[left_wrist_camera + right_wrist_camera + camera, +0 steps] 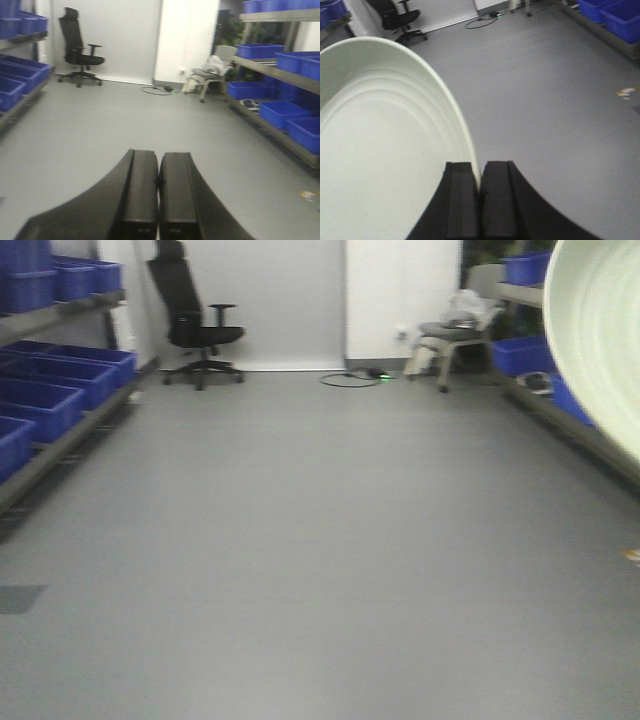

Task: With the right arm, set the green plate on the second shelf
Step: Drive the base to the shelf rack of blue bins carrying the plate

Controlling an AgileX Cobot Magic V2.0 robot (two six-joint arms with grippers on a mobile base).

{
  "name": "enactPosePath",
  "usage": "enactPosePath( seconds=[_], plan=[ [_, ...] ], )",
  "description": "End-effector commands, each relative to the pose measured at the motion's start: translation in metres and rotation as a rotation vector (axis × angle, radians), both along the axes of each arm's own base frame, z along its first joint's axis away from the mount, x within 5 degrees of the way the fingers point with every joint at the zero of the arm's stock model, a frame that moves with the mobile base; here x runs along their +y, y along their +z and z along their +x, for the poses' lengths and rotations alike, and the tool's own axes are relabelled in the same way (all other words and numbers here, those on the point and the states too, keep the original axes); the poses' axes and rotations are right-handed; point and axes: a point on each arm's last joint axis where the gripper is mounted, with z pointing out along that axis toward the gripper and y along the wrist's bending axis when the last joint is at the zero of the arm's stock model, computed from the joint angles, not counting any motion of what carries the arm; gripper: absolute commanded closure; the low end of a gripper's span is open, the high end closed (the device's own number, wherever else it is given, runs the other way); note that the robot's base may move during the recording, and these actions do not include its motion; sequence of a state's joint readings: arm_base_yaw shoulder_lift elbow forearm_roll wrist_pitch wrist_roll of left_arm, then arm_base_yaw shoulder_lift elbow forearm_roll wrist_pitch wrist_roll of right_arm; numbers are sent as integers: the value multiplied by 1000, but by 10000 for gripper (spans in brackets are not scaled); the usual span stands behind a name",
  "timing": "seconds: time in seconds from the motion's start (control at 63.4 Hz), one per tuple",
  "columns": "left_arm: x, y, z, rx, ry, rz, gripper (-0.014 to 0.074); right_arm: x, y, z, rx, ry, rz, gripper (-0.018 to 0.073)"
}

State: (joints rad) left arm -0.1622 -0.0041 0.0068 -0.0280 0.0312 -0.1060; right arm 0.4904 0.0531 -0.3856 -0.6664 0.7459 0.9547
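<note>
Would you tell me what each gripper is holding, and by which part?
The right gripper pinches the green plate by its rim; the left gripper holds nothing.

Even indoor light — soft motion blur, back wall overexposed.

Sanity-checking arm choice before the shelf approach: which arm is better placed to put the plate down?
Right. The right gripper is shut on the rim of the green plate, holding it on edge. The left gripper is shut on nothing and just points down the aisle floor.
</note>
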Motion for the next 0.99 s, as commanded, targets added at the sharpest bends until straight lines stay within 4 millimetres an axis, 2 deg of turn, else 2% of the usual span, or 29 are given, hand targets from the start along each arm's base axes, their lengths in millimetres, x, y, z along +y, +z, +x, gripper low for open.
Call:
enactPosePath(
  seconds=[0.0,0.978],
  plan=[
    [0,-5,0,-63,-3,-22,466,2,17,0,-102,22,-20,506],
    [0,-5,0,-63,-3,-22,466,1,17,0,-100,20,-21,506]
  ],
)
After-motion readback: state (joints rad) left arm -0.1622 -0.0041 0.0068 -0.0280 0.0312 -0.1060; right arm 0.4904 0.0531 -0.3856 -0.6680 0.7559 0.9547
